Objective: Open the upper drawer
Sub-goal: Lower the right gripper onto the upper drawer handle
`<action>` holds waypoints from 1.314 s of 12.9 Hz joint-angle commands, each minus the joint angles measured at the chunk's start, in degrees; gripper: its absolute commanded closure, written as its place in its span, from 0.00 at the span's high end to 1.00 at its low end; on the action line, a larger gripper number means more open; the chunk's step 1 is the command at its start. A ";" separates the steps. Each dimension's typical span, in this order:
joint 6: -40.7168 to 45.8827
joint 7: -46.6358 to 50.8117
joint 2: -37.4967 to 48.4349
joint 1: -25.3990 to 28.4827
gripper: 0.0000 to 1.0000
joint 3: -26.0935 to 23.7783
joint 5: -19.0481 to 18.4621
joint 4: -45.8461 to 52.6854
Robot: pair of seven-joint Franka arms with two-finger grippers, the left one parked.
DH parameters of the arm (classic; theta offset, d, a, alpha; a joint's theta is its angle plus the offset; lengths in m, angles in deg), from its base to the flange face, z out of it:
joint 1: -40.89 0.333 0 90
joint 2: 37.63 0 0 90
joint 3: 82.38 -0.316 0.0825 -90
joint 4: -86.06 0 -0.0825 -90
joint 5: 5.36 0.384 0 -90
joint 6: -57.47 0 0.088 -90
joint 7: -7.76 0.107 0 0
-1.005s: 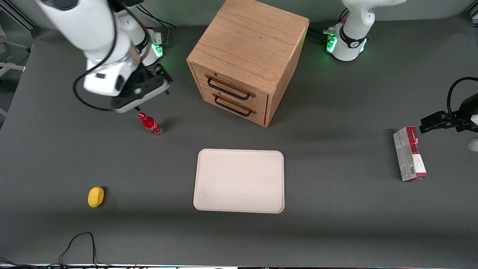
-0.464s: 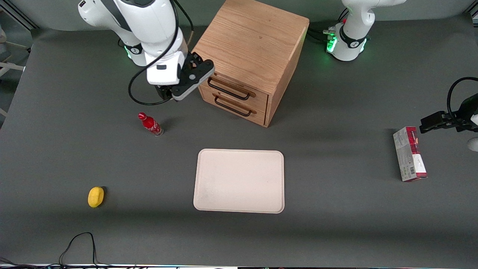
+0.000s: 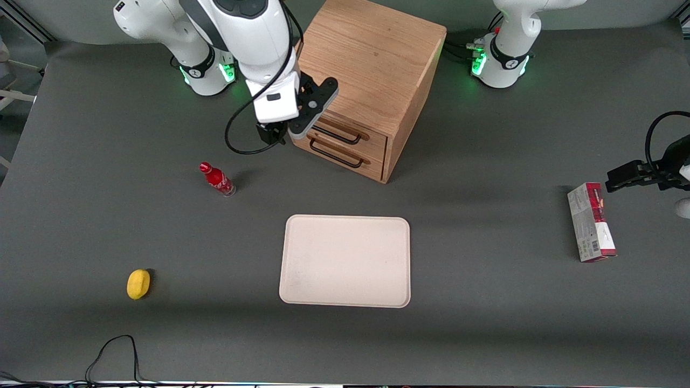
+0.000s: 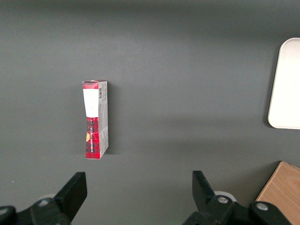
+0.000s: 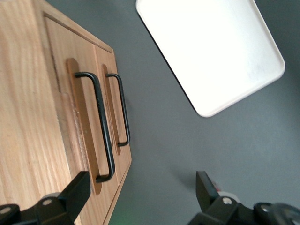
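Observation:
The wooden cabinet (image 3: 366, 59) stands at the back of the table with both drawers shut. The upper drawer (image 3: 377, 141) has a thin black wire handle (image 3: 345, 137); the lower drawer's handle (image 3: 337, 157) is just below it. My right gripper (image 3: 304, 116) hovers in front of the drawer fronts, at the end toward the working arm, covering that end of the upper handle. In the right wrist view the gripper (image 5: 140, 192) is open and empty. One finger (image 5: 75, 192) is by the upper drawer (image 5: 58, 84), close to the end of its handle (image 5: 101, 126). The lower handle (image 5: 123, 110) lies beside it.
A cream tray (image 3: 345, 261) lies nearer the front camera than the cabinet, and shows in the right wrist view (image 5: 211, 51). A red bottle (image 3: 217, 179) stands near the gripper. A yellow object (image 3: 138, 283) lies toward the working arm's end. A red-and-white box (image 3: 591, 222) lies toward the parked arm's end.
My right gripper has swung from above the red bottle over to the cabinet and now sits in front of the drawer fronts. The drawers have not moved.

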 commanded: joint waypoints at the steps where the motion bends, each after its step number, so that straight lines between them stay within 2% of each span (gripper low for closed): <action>1: -1.50 -3.70 -1.78 0.91 1.00 0.62 3.49 1.71; 6: -1.07 -4.92 -2.31 0.65 1.00 0.62 4.55 1.18; 9: 0.95 -5.28 -2.04 0.65 1.00 0.88 10.16 1.09; 17: -2.46 -6.69 -1.96 0.64 1.00 1.23 9.30 -3.12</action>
